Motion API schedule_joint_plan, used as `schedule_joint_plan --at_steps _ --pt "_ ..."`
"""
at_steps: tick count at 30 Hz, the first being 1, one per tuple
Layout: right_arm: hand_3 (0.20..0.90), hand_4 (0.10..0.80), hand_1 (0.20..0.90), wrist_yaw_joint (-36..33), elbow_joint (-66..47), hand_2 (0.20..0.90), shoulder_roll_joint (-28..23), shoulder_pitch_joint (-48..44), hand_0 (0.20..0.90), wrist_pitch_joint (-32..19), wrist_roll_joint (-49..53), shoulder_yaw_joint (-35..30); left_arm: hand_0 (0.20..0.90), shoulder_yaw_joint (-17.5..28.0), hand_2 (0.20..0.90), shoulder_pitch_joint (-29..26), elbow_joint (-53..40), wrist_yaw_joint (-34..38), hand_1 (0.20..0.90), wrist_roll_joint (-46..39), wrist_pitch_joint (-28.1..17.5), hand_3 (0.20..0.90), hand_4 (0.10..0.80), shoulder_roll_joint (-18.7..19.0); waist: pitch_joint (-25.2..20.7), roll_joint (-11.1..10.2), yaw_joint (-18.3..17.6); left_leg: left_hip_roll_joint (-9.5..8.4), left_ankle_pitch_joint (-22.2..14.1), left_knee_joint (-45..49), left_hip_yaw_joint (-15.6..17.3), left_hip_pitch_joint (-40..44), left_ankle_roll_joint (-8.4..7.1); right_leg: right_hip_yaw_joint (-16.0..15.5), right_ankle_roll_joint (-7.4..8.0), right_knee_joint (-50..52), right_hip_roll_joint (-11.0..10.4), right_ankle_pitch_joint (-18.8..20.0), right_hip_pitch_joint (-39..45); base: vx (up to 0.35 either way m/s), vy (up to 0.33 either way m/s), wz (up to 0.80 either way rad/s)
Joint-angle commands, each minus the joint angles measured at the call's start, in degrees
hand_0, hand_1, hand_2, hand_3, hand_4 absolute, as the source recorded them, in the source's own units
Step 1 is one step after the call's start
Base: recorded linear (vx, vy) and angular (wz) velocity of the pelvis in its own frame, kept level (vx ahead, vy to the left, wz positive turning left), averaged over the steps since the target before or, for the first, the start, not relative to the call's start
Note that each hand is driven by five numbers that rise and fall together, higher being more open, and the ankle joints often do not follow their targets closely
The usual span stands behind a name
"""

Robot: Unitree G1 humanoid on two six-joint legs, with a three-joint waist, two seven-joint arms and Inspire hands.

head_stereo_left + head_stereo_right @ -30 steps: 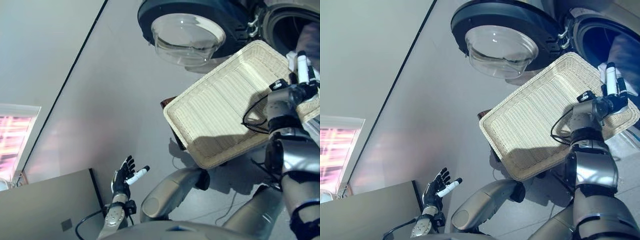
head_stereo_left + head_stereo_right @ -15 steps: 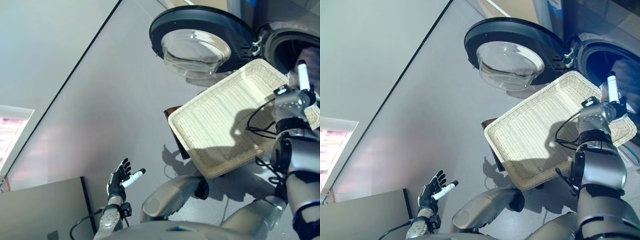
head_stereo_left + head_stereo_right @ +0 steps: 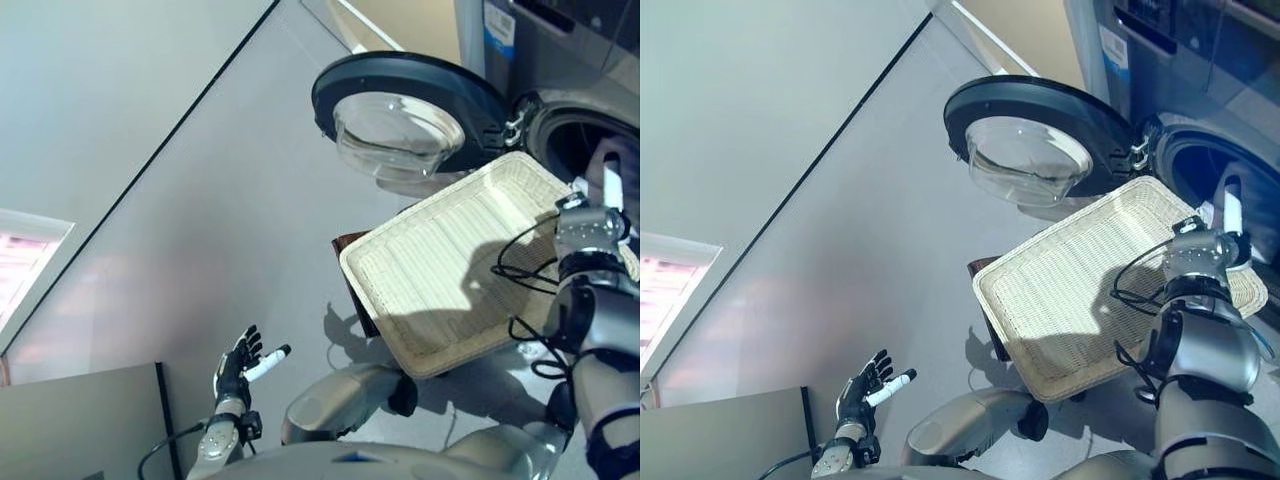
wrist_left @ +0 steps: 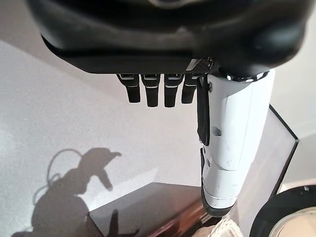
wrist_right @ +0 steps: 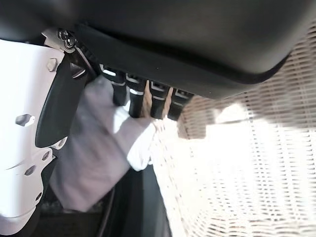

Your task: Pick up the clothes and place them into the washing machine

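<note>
The pale cloth (image 5: 94,148), close to the open fingers of the right hand (image 3: 598,205) at the washing machine (image 3: 1200,150) opening beside the wicker basket (image 3: 450,270), could be snagged on the rim and dropped (left hand (image 3: 243,360) is idle, fingers spread).

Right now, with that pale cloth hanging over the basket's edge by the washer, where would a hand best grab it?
Best on the bunched fold of the pale cloth draped over the wicker basket rim beside the washer opening. Come from the basket side, as the right hand does, fingers reaching down over the fold: it hangs loose, so a pinch should gather it.
</note>
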Motion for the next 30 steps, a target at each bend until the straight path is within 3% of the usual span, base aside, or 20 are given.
schedule_joint_plan --at_steps 1,12,21,27,30 --pt "0.900 0.800 0.900 6.0 -16.8 0.900 -26.6 -0.7 0.900 -16.9 -12.3 14.2 0.900 4.3 0.900 3.6 6.8 1.3 0.900 0.8 -1.8 0.900 0.800 3.1 -17.3 -11.5 -2.2 5.98 -1.9 -0.4 -2.1 4.0 -10.37 -3.1 -3.29 -0.9 0.4 5.8 0.7 0.061 -0.065 0.04" --pt "0.900 0.800 0.900 5.3 -20.6 0.900 -27.5 6.0 0.900 -17.2 -14.0 9.3 0.900 6.1 0.900 3.0 10.3 1.9 0.900 1.9 -0.8 0.900 0.800 3.8 -18.4 -16.0 -4.1 7.67 -1.8 -2.2 -2.1 8.9 -11.16 -4.5 -3.58 -2.6 2.5 5.6 5.3 0.049 -0.085 0.08" --pt "0.900 0.800 0.900 7.0 -20.4 0.900 -24.7 7.7 0.900 -16.6 -13.8 10.2 0.900 7.3 0.900 3.2 11.4 1.4 0.900 1.2 -0.3 0.900 0.800 4.0 -18.8 -19.4 -4.8 9.92 -2.0 -2.9 -1.3 12.2 -11.24 -2.9 -4.40 -3.1 5.4 4.7 6.9 0.041 -0.096 -0.02" --pt "0.900 0.800 0.900 7.9 -18.6 0.900 -18.1 9.2 0.900 -16.0 -13.1 10.6 0.900 7.7 0.900 3.2 12.3 1.5 0.900 1.1 0.2 0.900 0.800 4.1 -18.5 -20.3 -5.0 10.31 -1.9 -3.9 -1.4 13.5 -11.09 -3.0 -4.54 -3.6 6.3 4.5 7.8 0.001 -0.034 -0.06" --pt "0.900 0.800 0.900 8.5 -17.4 0.900 -9.6 12.9 0.900 -16.0 -11.8 9.6 0.900 8.2 0.900 2.8 13.9 2.0 0.900 1.3 0.6 0.900 0.800 4.0 -18.0 -20.6 -4.4 10.33 -1.8 -4.3 -1.9 13.6 -10.89 -3.6 -4.58 -3.5 6.7 4.4 8.1 -0.016 -0.013 -0.06"
